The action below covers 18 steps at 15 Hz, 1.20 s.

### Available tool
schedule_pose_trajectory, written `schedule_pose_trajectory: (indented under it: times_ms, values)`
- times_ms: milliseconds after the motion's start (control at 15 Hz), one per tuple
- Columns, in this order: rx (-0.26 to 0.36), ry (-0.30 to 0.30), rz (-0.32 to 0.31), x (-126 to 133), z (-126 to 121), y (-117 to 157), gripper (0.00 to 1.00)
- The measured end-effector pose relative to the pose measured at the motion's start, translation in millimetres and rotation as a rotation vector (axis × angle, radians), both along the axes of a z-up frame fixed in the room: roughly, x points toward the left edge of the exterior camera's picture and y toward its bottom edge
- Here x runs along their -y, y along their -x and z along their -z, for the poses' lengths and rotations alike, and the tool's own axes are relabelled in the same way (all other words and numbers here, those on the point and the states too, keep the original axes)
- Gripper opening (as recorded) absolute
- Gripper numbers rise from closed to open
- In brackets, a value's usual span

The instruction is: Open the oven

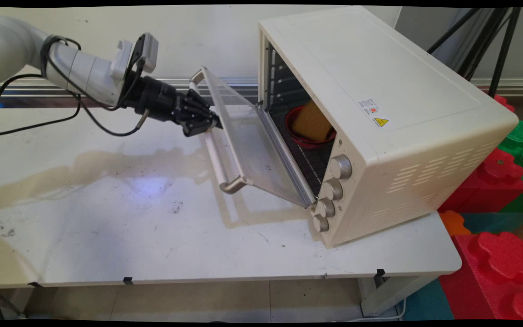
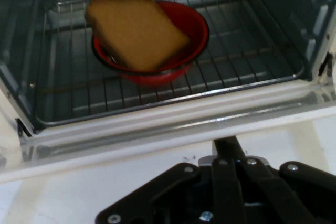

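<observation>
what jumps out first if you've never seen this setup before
A cream toaster oven stands on the right side of the white table, its glass door hanging partly open toward the arm. On the rack inside sits a red bowl with a slice of toast leaning in it. The black gripper is right at the outer face of the door, near its handle.
</observation>
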State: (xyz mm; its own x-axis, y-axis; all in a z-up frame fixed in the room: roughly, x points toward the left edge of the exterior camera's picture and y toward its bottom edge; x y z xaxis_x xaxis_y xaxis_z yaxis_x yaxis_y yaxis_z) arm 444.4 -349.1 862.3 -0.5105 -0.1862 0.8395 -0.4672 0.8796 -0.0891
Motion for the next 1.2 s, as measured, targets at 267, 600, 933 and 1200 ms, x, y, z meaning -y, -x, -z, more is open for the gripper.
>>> schedule_pose_trajectory:
  times_ms: [267,600,933,1200]
  values:
    - [0.023,-0.016,0.006,-10,14,-9,0.0]
    - [0.046,-0.03,-0.003,-39,30,-28,0.0]
    - [0.068,-0.04,0.004,-43,44,-33,0.0]
    - [0.09,-0.048,0.009,-48,57,-39,0.0]
